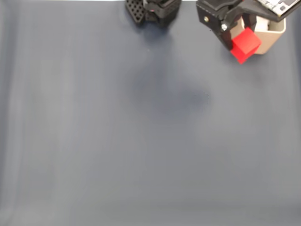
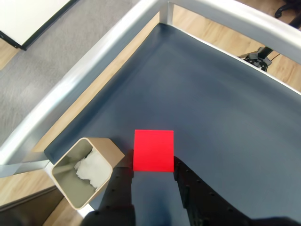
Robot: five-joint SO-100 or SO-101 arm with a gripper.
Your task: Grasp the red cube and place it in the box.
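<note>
red cube [image 2: 153,150] clamped in gripper [image 2: 153,170]

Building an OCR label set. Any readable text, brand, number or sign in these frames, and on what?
None readable.
Red cube: plain faces, no marking.
Beige box: no label on the walls that show; something white lies inside it, no print visible.
Hand, shut on the cube: black, no legible lettering.
Arm part at the top right edge of the fixed view: small dark marks on white, too blurred to read.
</note>
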